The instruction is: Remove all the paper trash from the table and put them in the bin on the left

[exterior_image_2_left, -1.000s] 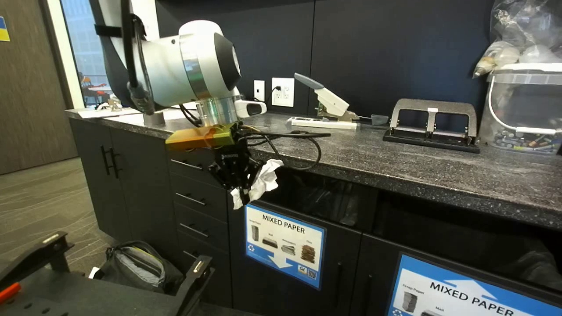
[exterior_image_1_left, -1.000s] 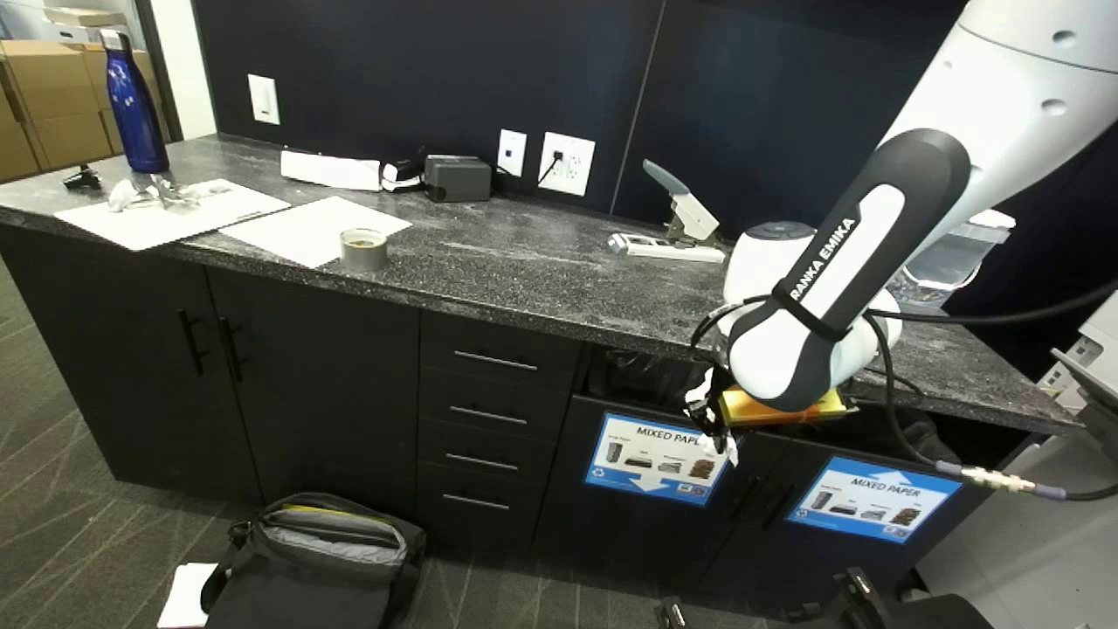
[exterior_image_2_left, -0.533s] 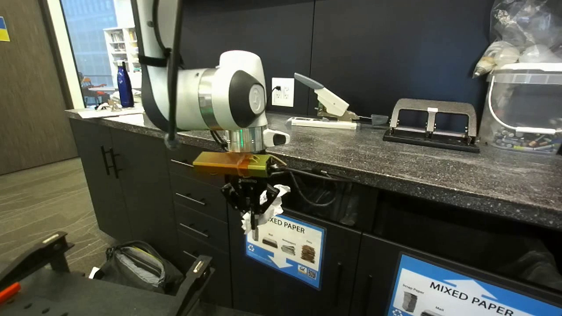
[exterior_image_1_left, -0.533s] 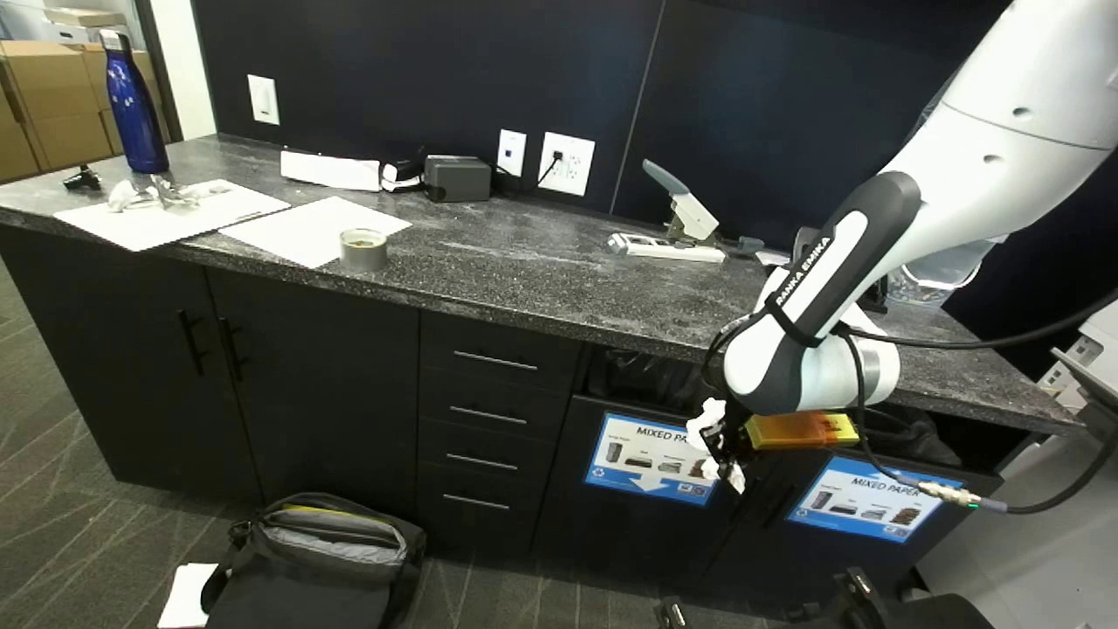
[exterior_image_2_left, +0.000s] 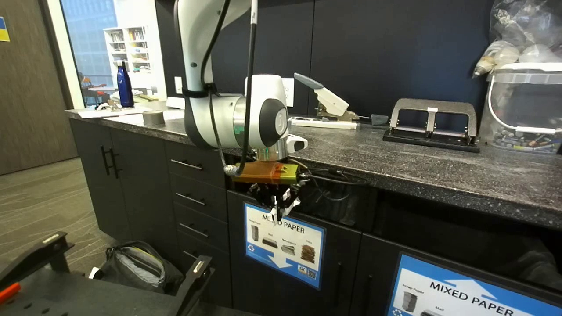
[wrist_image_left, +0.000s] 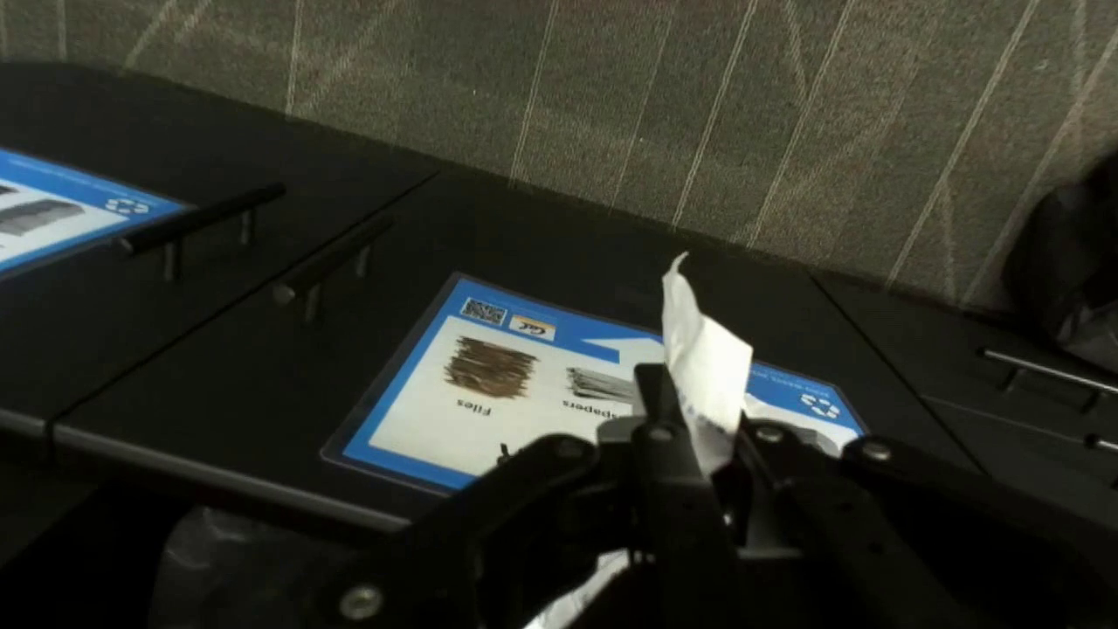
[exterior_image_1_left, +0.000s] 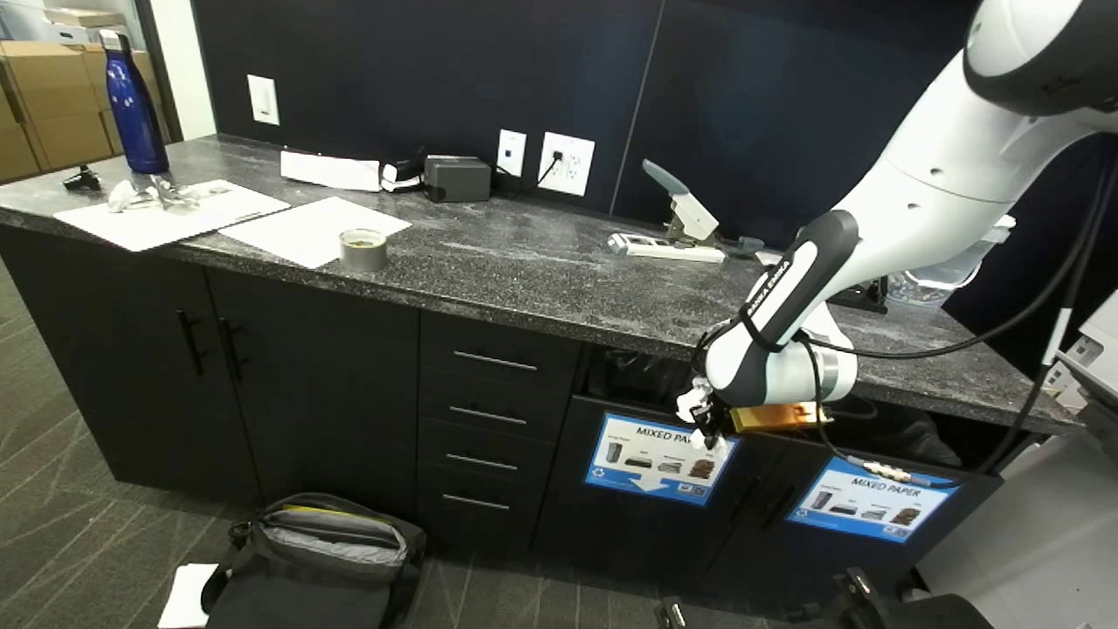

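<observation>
My gripper (wrist_image_left: 694, 411) is shut on a crumpled white piece of paper trash (wrist_image_left: 712, 376), which sticks out past the fingertips. In an exterior view this gripper (exterior_image_2_left: 277, 213) hangs at about the height of the top edge of the left bin (exterior_image_2_left: 272, 276), with its label partly behind the paper. The same bin (exterior_image_1_left: 629, 533) shows its dark opening under the counter; whether the paper is in front of or over that opening I cannot tell. More crumpled paper trash (exterior_image_1_left: 157, 194) lies on a flat white sheet at the far left of the table (exterior_image_1_left: 524, 271).
A second, similar bin (exterior_image_1_left: 847, 559) stands to the right. On the counter are a blue bottle (exterior_image_1_left: 135, 114), a tape roll (exterior_image_1_left: 363, 253), a stapler (exterior_image_1_left: 677, 236) and a hole punch (exterior_image_2_left: 430, 125). The counter edge overhangs the bin openings. A bag (exterior_image_1_left: 323, 559) lies on the floor.
The gripper, still holding the paper, has dipped lower and then risen slightly. It has moved to stand before the left bin's label, and the arm has swung with it.
</observation>
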Available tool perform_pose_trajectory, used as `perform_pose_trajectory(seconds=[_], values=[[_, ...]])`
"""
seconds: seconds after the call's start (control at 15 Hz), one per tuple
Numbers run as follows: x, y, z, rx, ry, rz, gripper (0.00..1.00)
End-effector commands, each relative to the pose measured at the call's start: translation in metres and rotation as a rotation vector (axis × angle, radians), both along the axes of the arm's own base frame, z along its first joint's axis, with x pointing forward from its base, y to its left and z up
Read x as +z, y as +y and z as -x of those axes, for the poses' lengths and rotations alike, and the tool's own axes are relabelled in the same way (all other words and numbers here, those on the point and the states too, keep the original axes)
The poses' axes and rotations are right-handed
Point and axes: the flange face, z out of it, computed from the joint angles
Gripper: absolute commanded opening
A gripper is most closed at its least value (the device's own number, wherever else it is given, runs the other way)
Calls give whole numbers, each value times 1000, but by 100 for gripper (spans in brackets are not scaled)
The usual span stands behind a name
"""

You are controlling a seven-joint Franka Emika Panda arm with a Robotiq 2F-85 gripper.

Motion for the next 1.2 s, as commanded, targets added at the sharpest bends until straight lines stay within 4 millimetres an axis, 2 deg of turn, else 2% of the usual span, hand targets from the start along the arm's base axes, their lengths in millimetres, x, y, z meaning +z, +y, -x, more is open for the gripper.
perform_pose_trajectory(seconds=[0.0, 0.13, 0.4, 0.6, 0.87, 1.13], values=[[-15, 2, -29, -3, -124, 30, 11], [-8, 6, -31, -29, -243, 26, 11], [0, 19, -20, -96, -454, 22, 12], [-13, 23, -20, -139, -529, 23, 9], [-41, 24, -24, -178, -550, 44, 8], [-59, 20, -39, -213, -570, 51, 9]])
